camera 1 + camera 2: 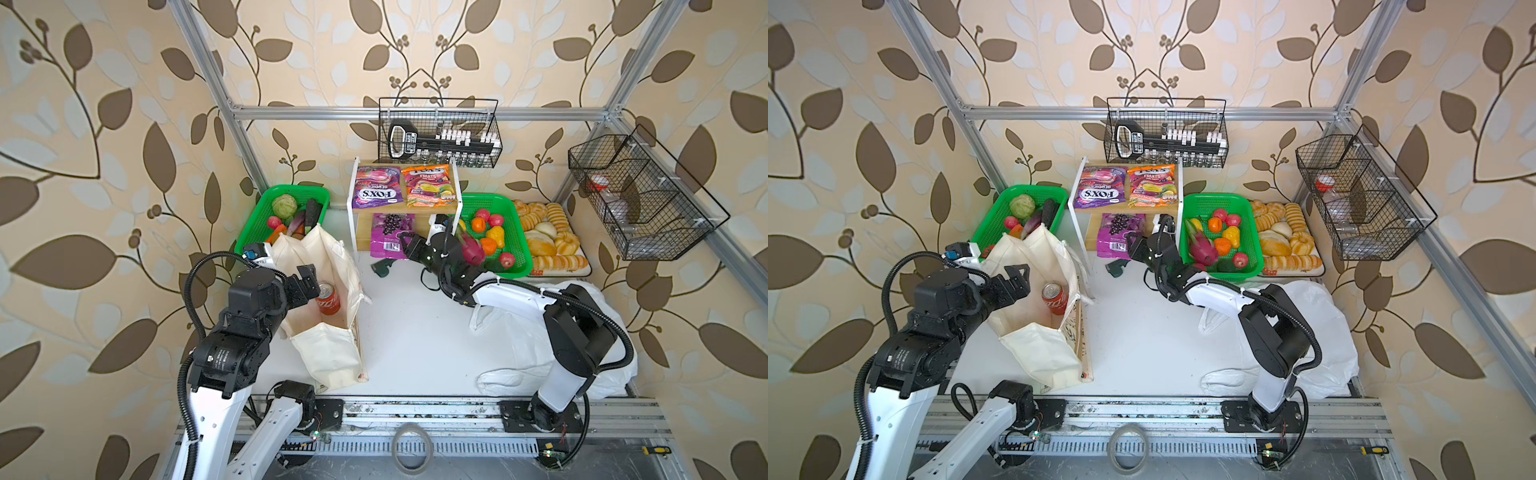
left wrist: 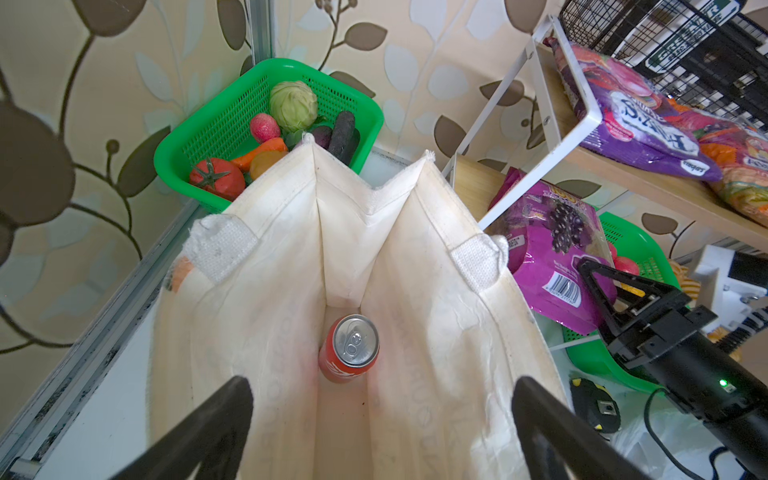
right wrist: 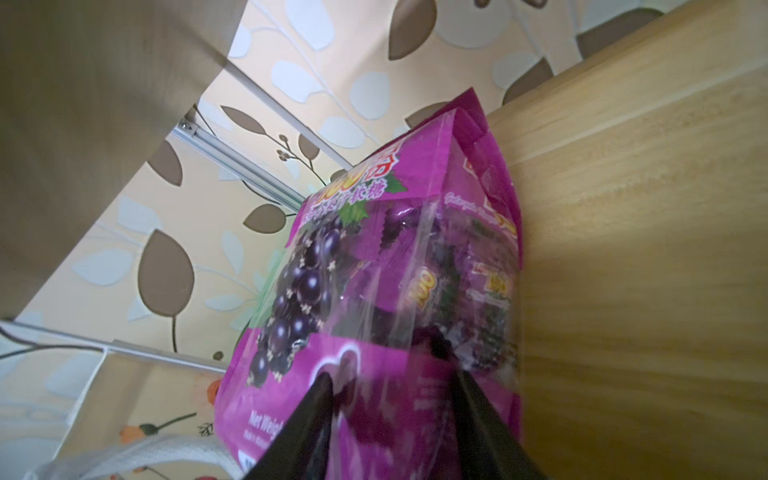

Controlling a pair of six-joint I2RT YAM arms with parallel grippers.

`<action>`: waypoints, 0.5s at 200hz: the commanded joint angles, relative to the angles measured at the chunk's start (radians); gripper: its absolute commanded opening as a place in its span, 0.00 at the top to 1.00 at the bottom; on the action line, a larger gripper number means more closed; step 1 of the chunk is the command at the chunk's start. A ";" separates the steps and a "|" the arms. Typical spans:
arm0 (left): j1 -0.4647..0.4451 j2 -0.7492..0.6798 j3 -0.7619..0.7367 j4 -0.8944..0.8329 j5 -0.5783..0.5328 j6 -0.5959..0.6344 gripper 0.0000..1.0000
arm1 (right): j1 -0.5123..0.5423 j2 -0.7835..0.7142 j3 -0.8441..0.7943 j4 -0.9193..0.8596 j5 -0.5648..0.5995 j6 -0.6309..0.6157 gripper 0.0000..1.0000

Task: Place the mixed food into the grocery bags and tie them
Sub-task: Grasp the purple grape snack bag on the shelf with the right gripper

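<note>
Grape sweets packet (image 3: pixel 353 257) was pinched by the right gripper (image 3: pixel 380 361) at the shelf (image 3: pixel 623 249). Left gripper (image 2: pixel 381 386) hung wide open over the tote (image 2: pixel 436 291) holding a red can (image 2: pixel 353 349).

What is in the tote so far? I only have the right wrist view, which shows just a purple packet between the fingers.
Observer: One red can stands upright at the bottom of the tote. Nothing else shows inside.
Operator: Where is the left gripper?
Observer: The left gripper hangs open over the tote's mouth, above the can, and holds nothing.
</note>
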 commanded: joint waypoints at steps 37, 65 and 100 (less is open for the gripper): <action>0.004 -0.025 0.031 -0.016 -0.024 -0.009 0.01 | 0.016 -0.070 -0.061 0.003 -0.149 0.029 1.00; 0.004 -0.021 0.038 -0.042 -0.018 -0.029 0.01 | 0.012 -0.135 -0.102 -0.018 -0.191 0.071 1.00; 0.004 -0.010 0.050 -0.073 0.010 -0.061 0.01 | -0.016 -0.158 -0.109 -0.086 -0.199 0.087 1.00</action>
